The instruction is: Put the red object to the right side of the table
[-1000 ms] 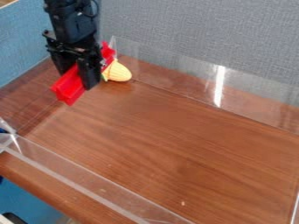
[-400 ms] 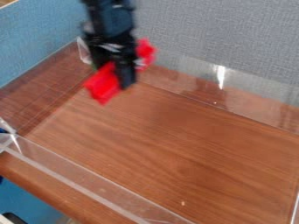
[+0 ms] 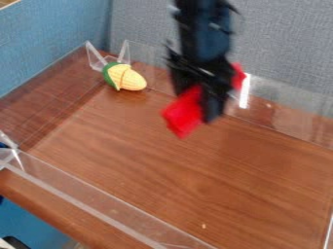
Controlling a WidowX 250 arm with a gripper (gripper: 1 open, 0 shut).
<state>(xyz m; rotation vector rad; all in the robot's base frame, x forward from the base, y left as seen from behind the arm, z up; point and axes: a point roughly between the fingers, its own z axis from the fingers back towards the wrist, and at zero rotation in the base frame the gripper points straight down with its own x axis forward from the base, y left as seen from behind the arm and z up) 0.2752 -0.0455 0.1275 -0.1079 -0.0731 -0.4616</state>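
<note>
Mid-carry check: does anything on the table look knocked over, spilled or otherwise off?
Nothing stands out. The black gripper is shut on the bright red rectangular block, held clear of the glossy wood-grain table. The yellow-and-green corn toy lies by the back-left wall. No spill or damage shows.

Your only loose obstacle is the corn toy (image 3: 125, 77), upper left. Bare table (image 3: 196, 185) fills the centre and lower right. Clear walls (image 3: 279, 102) ring it.
</note>
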